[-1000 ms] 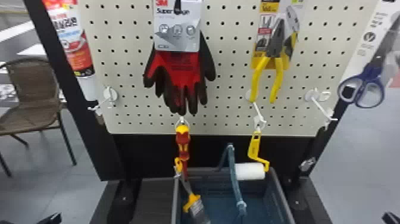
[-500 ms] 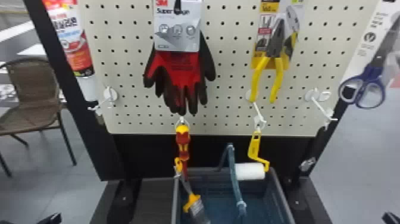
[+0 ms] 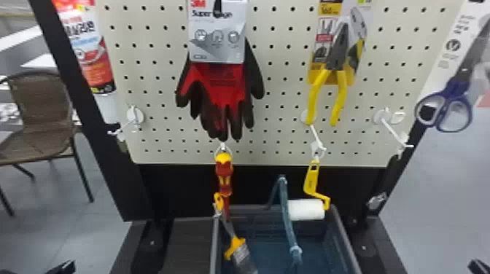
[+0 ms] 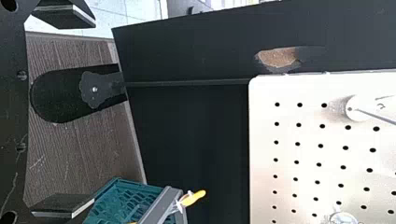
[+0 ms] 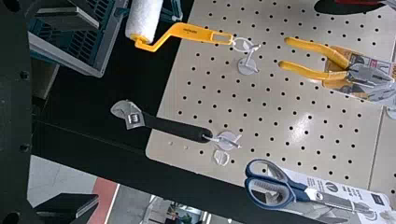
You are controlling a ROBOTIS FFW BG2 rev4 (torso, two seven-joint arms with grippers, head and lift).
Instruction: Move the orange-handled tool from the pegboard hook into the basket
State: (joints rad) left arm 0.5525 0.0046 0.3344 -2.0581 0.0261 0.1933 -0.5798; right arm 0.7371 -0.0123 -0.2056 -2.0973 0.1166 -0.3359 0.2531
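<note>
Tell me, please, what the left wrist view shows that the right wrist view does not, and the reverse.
Left wrist view: the chipped patch, the orange tip at the basket rim, and the open left gripper.
Right wrist view: paint roller, pliers, wrench, scissors, and the open right gripper.
Both: pegboard, black frame and part of the basket.

An orange-handled brush (image 3: 236, 247) with grey bristles is tilted in the basket (image 3: 344, 240), its bristle end down along the left side, its orange tip projecting past the far left part of the grey rim. The basket, teal inside, is set below the pegboard (image 3: 160, 113), its handle (image 3: 287, 222) raised. At the pegboard's left, a white hook (image 3: 125, 125) is fixed, jutting outward.
</note>
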